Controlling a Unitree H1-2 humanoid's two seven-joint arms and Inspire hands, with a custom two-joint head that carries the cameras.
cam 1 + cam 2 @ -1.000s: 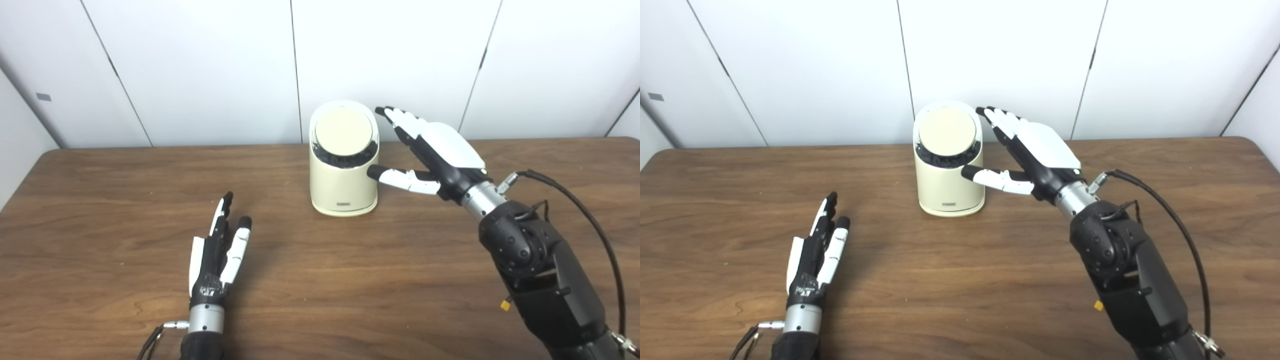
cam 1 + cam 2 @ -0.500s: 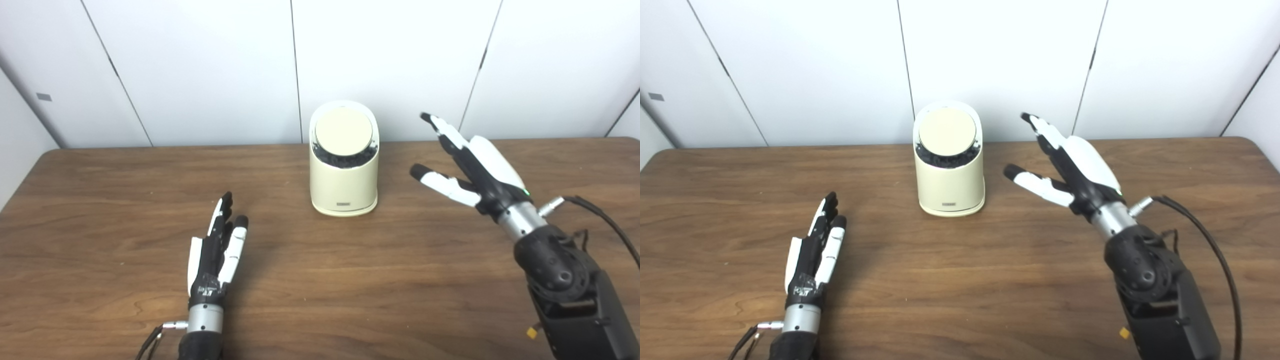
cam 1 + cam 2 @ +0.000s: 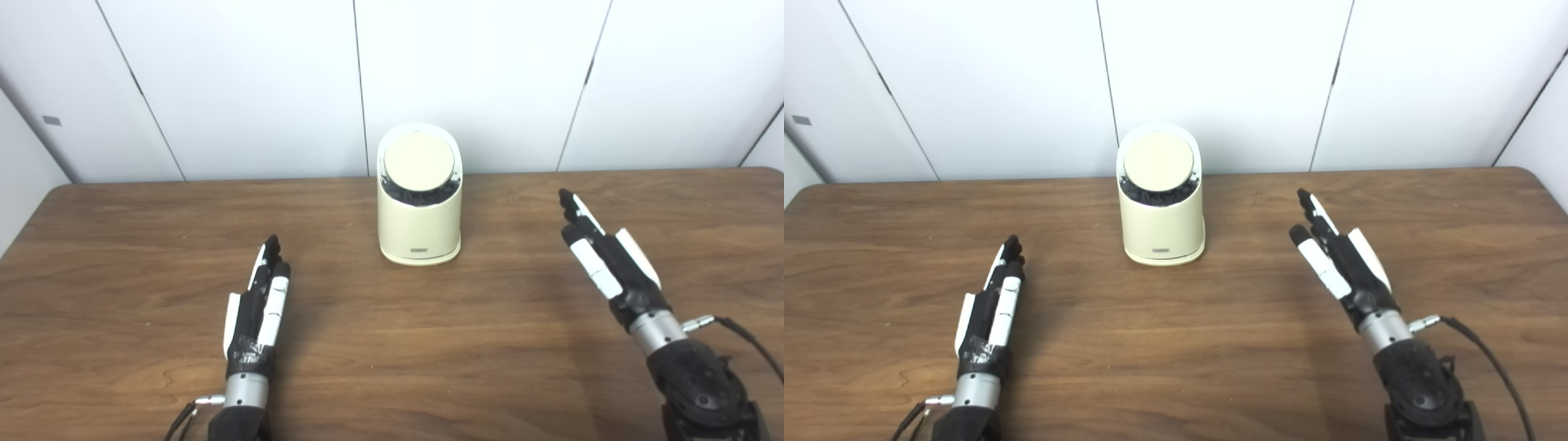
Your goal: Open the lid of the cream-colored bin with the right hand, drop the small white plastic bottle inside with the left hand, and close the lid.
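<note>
The cream-colored bin (image 3: 419,226) stands upright at the table's far middle. Its round lid (image 3: 419,160) lies shut on the slanted top, with a dark liner showing below the lid's edge. My left hand (image 3: 257,306) rests low over the table at the front left, open and empty, fingers straight. My right hand (image 3: 606,257) is at the front right, well apart from the bin, open and empty, fingers straight. No white bottle is visible in either view.
The brown wooden table (image 3: 392,343) spans the view, its far edge against white wall panels (image 3: 245,73). A black cable (image 3: 1488,361) runs from my right wrist.
My right hand has drawn back from the bin's side, moving right and toward the front, and lowered. My left hand has pulled back slightly. The lid stays shut.
</note>
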